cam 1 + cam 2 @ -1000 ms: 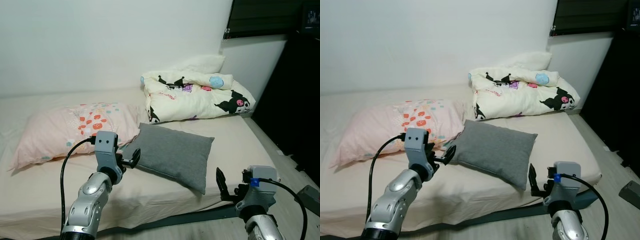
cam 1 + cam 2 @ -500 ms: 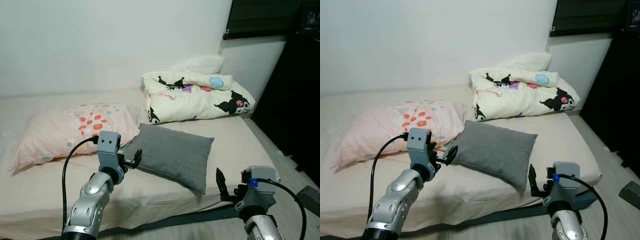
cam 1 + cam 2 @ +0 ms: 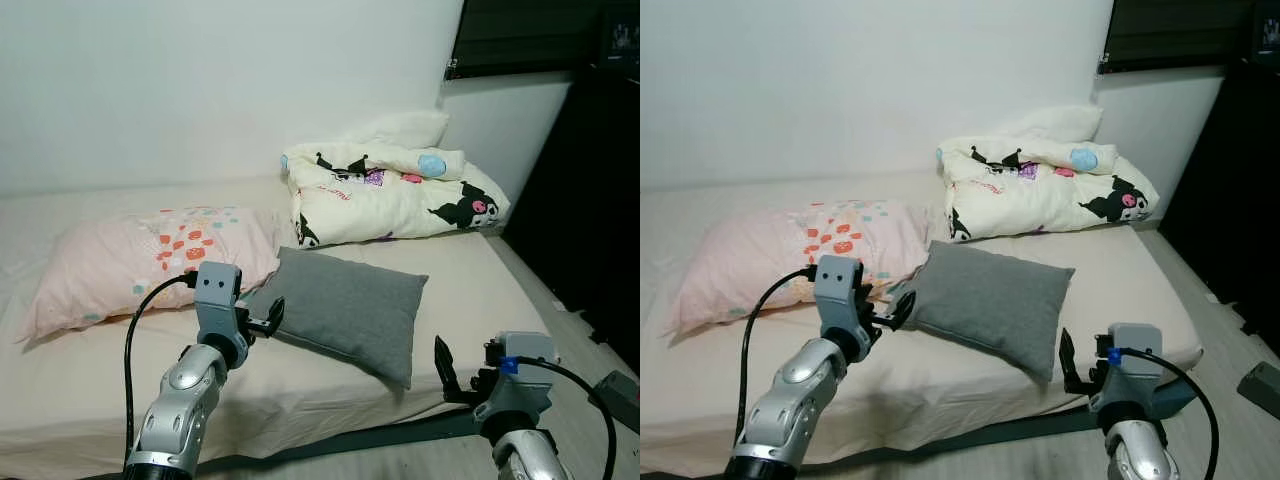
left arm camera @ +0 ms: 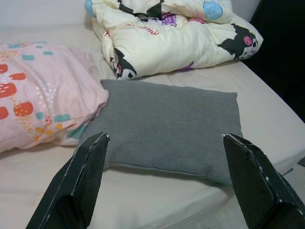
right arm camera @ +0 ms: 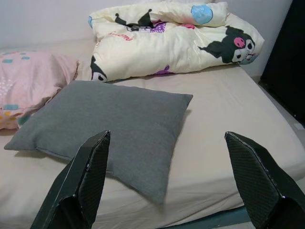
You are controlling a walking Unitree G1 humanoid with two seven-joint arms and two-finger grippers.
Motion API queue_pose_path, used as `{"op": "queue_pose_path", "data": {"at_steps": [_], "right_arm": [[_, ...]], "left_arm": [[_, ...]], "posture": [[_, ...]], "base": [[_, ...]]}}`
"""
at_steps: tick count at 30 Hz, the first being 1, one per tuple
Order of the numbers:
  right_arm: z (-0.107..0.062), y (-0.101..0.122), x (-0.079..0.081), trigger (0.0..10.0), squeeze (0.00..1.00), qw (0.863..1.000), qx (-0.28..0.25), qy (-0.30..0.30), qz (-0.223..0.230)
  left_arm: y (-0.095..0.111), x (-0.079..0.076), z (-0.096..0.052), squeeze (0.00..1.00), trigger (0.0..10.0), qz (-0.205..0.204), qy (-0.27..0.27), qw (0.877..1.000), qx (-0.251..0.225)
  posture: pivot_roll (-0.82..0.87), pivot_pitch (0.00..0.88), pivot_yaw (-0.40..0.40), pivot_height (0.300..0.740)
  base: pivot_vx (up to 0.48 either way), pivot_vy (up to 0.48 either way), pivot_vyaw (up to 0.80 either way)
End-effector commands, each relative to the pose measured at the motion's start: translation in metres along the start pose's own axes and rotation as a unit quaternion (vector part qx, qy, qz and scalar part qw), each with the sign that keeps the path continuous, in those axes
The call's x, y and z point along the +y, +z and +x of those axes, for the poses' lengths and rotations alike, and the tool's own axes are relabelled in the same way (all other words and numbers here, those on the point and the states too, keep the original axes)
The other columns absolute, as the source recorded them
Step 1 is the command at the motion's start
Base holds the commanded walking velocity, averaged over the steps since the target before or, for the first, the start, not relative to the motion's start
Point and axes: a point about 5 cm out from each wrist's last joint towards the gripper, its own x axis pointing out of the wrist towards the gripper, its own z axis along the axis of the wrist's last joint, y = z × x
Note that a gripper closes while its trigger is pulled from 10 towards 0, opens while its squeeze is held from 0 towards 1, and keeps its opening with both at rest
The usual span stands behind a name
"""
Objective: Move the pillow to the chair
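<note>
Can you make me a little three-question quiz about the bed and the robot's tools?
1. True or false: the grey pillow lies flat on the bed.
2. What lies behind the grey pillow, against the wall?
A. a folded cartoon blanket
B. a teddy bear
C. a stack of books
3. Fill in: the left tool hovers by the grey pillow's near corner, and its fingers are ____.

Key
1. True.
2. A. The pink pillow lies beside the grey one, toward the robot's left.
3. Open. The right tool is open too, low by the bed's front edge, holding nothing.
</note>
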Motion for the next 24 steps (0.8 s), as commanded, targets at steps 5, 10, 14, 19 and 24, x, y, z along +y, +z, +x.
{"op": "queue_pose_path", "data": {"at_steps": [5, 10, 14, 19, 24], "right_arm": [[-0.0007, -0.0059, -0.0008, 10.0, 0.00, 1.000, 0.008, -0.001, -0.001], [-0.0012, -0.0066, -0.0008, 10.0, 0.00, 1.000, 0.009, 0.000, 0.001], [-0.0018, -0.0079, 0.0010, 10.0, 0.00, 1.000, 0.009, 0.001, 0.003], [-0.0012, -0.0096, 0.0027, 10.0, 0.00, 1.000, 0.010, 0.001, 0.008], [-0.0013, -0.0097, 0.0033, 10.0, 0.00, 1.000, 0.009, 0.002, 0.008]], "left_arm": [[-0.0071, -0.0014, 0.0005, 0.00, 10.0, 0.000, -0.004, 1.000, 0.011], [-0.0070, -0.0014, 0.0003, 0.00, 10.0, 0.001, -0.003, 1.000, 0.011], [-0.0080, 0.0008, -0.0008, 0.00, 10.0, 0.000, -0.001, 1.000, 0.013], [-0.0085, 0.0016, 0.0002, 0.00, 10.0, 0.004, -0.005, 1.000, 0.015], [-0.0086, 0.0027, -0.0005, 0.00, 10.0, 0.005, -0.001, 1.000, 0.015]], "posture": [[-0.11, 0.008, 0.030, 0.740], [-0.11, 0.008, 0.031, 0.740], [-0.10, 0.002, 0.037, 0.740], [-0.08, 0.000, 0.034, 0.740], [-0.08, 0.000, 0.033, 0.740]], "base": [[0.000, 0.000, 0.00], [0.000, 0.000, 0.00], [0.000, 0.000, 0.00], [0.000, 0.000, 0.00], [0.000, 0.000, 0.00]]}}
